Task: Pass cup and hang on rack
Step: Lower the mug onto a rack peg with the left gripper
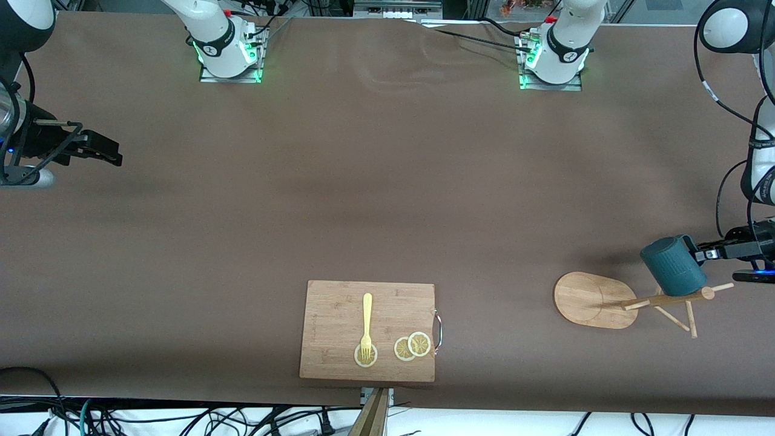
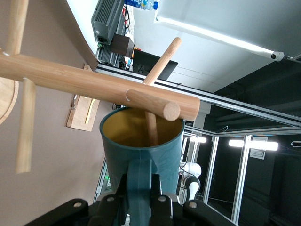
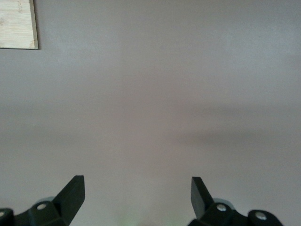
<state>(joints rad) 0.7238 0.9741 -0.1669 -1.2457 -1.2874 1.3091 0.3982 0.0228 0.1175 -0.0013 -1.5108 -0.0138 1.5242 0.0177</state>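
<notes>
the cup (image 1: 673,265), dark teal outside and mustard-yellow inside, is up in the air at the left arm's end of the desk (image 1: 387,200), held by its side handle. the left end effector (image 1: 702,254) is clamped on this handle; in the left wrist view the handle (image 2: 139,188) sits between the two dark fingers (image 2: 165,207). the cup is tilted over the top of the rack (image 1: 636,300), and its open mouth (image 2: 141,133) faces the pole. one thin peg (image 2: 160,70) goes into the mouth of the cup, and the rim is just under the round end of the pole (image 2: 170,111) – if the rim touches the wood i cannot tell. the rack is a light wooden mug tree, its flat oval base (image 1: 590,298) on the desk and its pole rising toward the front camera, with thin pegs pointing out near the top. toward the middle of the desk, near the edge closest to the front camera, lies a rectangular wooden cutting board (image 1: 339,315) with a metal handle on one side. on it lies a yellow fork (image 1: 366,324), and the tines rest on one lemon slice (image 1: 365,356); two more lemon slices (image 1: 412,346) overlap beside it. the right end effector (image 1: 100,148) waits at the right arm's end of the desk – its fingers (image 3: 70,194) are wide apart over bare desk and hold nothing.
</notes>
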